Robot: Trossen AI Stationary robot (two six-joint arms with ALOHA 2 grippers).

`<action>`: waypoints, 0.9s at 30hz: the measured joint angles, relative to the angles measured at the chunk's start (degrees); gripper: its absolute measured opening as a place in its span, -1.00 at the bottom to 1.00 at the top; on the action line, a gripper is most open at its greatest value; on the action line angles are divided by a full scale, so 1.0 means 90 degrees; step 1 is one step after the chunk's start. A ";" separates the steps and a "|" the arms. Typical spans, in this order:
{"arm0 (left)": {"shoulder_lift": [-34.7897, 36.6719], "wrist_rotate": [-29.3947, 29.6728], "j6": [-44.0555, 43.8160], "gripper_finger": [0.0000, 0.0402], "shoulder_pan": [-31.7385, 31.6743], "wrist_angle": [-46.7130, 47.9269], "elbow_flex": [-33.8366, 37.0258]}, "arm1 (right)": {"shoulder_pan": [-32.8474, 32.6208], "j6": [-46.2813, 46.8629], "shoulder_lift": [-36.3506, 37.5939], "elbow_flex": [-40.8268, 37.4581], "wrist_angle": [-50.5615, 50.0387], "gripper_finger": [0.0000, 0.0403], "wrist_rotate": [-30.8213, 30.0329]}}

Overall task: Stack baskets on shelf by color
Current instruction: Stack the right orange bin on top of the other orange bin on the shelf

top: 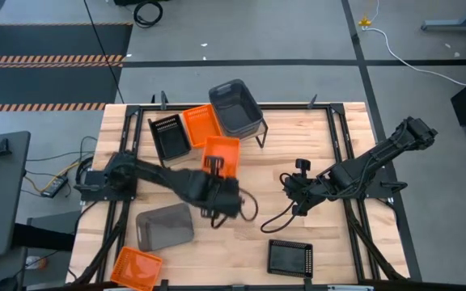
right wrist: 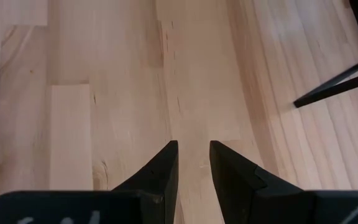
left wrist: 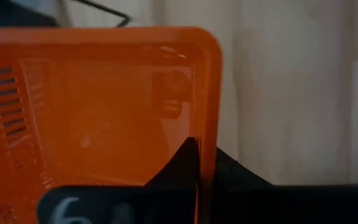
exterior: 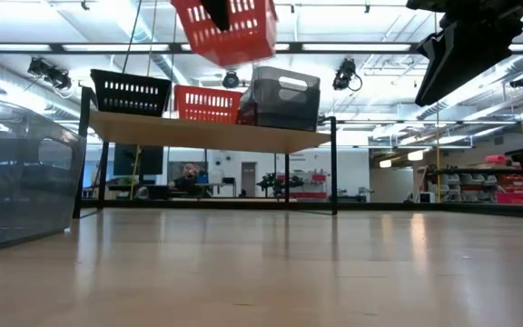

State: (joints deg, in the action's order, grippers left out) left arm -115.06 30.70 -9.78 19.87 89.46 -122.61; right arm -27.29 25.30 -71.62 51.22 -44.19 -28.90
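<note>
An orange basket hangs in the air just in front of the shelf, the left gripper clamped shut on its rim; the low view shows it raised above the shelf top. Already on the shelf stand a black basket, a second orange basket beside it, and a deep dark-grey bin. Still down on the tabletop are another grey bin, an orange basket at the near edge, and a black basket. So the task looks roughly half finished. The right gripper waits over bare wood, fingers slightly parted and holding nothing.
</note>
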 joint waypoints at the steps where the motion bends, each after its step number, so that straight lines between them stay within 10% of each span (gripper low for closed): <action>1: 0.0068 0.0037 0.0029 -0.97 -0.0082 0.0014 0.0000 | -0.0002 -0.0001 0.0001 0.0000 0.0001 -0.51 -0.0023; 27: 0.1208 -0.0653 -0.0163 -0.97 -0.2681 0.0077 0.0580 | 0.0005 -0.0998 0.0000 0.0000 0.1246 -0.51 -0.0548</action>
State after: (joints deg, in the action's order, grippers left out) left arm -104.18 24.82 -11.25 -4.26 90.15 -117.39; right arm -27.24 16.32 -71.63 51.22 -32.98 -33.84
